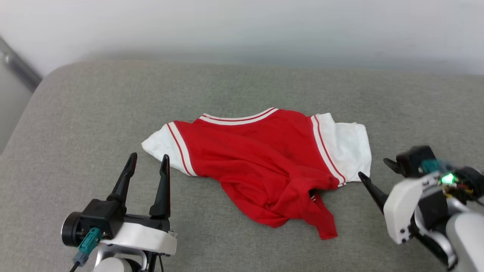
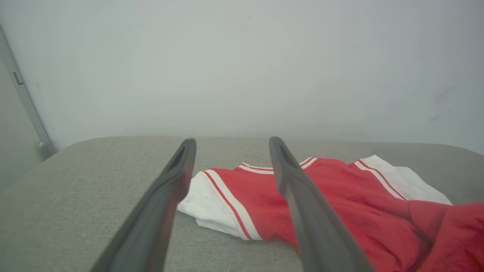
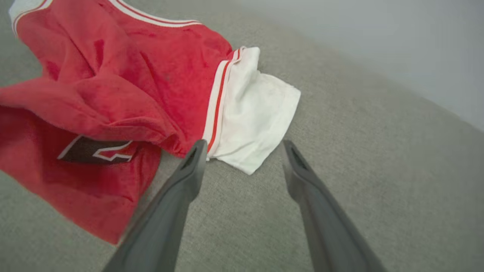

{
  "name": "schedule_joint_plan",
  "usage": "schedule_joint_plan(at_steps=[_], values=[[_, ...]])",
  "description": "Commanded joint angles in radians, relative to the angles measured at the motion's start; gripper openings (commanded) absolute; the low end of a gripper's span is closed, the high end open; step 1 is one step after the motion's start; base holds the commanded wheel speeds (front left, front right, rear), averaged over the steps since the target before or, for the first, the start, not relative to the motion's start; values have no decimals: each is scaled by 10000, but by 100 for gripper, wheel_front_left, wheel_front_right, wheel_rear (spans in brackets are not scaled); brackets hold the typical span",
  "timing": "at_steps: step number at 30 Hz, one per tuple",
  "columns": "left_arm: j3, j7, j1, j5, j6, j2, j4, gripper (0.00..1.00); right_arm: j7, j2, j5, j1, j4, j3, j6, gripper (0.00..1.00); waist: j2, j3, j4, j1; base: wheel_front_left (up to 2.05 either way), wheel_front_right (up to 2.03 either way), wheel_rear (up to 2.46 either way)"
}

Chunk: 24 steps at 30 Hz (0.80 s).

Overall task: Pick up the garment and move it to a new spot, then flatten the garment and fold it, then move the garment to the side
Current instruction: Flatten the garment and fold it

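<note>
The garment point(image 1: 261, 158), a red shirt with white sleeves and striped trim, lies rumpled on the grey cushion, its lower part bunched toward me. Black lettering point(image 3: 94, 151) peeks out from a fold. My left gripper point(image 1: 149, 160) stands open just short of the left white sleeve point(image 2: 206, 204), holding nothing; that view looks between its fingers point(image 2: 231, 142) at the sleeve. My right gripper point(image 1: 374, 168) is open beside the right white sleeve point(image 3: 253, 121), its fingertips apart and near the sleeve's edge, with bare cushion between the fingers point(image 3: 244, 145).
The grey fabric cushion point(image 1: 94, 113) spreads wide on all sides of the shirt. A pale wall point(image 1: 242, 26) runs behind it. At the far left a grey metal post point(image 2: 26, 102) stands past the cushion's rounded corner.
</note>
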Motion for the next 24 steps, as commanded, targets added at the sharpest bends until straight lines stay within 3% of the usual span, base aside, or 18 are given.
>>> schedule_joint_plan(at_steps=[1, 6, 10, 15, 20, 22, 24], values=[[82, -23, -25, 101, -117, -56, -16, 100, 648, -253, 534, -511, 173, 338, -7, 100, 0, 345, 326, 1, 0, 0, 0], [308, -24, -292, 375, -439, -403, 41, 100, 3247, -919, 2342, -2278, 1036, 1228, -7, 100, 0, 895, 853, 1, 0, 0, 0], [414, -25, -474, 502, -726, -673, 151, 100, 4543, -1118, 2878, -3348, 1894, 1626, -7, 100, 0, 1310, 1290, 1, 0, 0, 0], [580, -25, -652, 701, -1001, -1008, 248, 100, 5171, -1339, 2991, -3969, 2941, 2168, -7, 100, 0, 1697, 1759, 1, 0, 0, 0], [821, -26, -664, 884, -1221, -1253, 354, 100, 5109, -1307, 3043, -3823, 3845, 2719, -7, 100, 0, 1821, 1947, 1, 0, 0, 0], [936, -26, -628, 965, -1290, -1335, 401, 100, 5026, -1286, 3081, -3744, 4093, 2893, -8, 0, 0, 1808, 1961, 1, 0, 0, 0], [1036, -26, -564, 1044, -1359, -1411, 479, 100, 4880, -1307, 3165, -3676, 4243, 3025, -5, 0, 0, 1721, 1918, 1, 0, 0, 0]])
